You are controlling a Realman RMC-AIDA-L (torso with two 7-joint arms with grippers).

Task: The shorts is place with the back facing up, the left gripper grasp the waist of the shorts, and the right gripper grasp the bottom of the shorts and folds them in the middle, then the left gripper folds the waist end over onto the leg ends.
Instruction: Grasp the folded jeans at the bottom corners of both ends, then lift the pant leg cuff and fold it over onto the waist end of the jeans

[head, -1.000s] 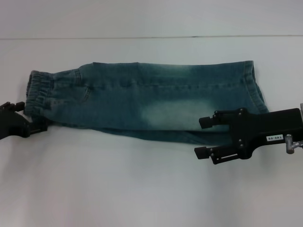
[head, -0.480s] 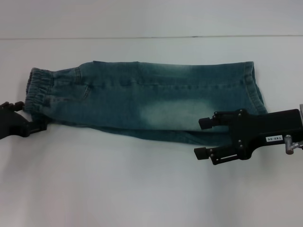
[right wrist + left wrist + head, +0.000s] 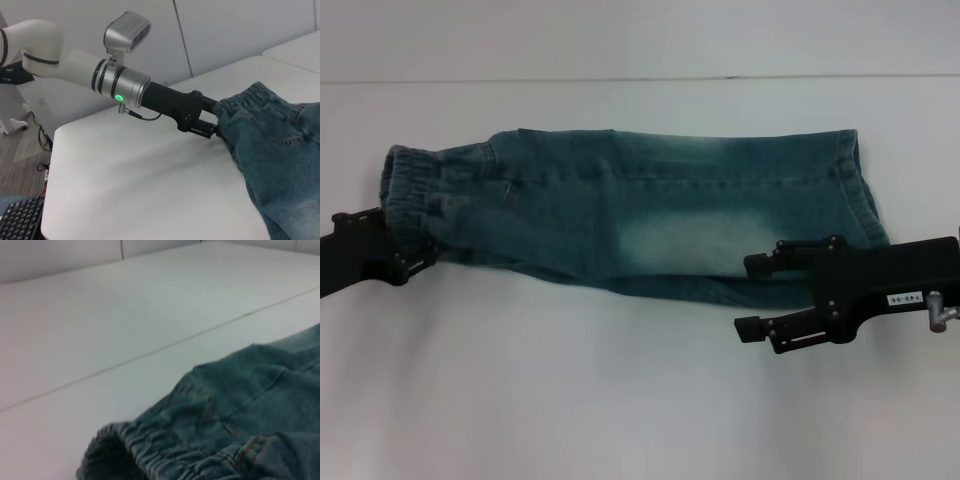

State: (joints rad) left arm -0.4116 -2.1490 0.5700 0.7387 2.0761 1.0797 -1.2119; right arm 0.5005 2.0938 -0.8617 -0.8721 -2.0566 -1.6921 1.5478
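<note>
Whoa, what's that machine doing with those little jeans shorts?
It is folding them. The denim shorts lie on the white table, already doubled lengthwise. The left gripper is closing on the elastic waist. The right gripper hovers open beside the near edge, close to the leg hems, holding nothing.

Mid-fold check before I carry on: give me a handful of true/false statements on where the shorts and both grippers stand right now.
1. The shorts lie folded lengthwise on the table. True.
2. The left gripper is at the leg hems. False: it is closing on the waistband.
3. The right gripper has its fingers spread open. True.
4. The right gripper is lifting the hem end. False: it sits beside the near edge, holding nothing.
5. The waistband is already folded over onto the hems. False: the two ends lie far apart.
</note>
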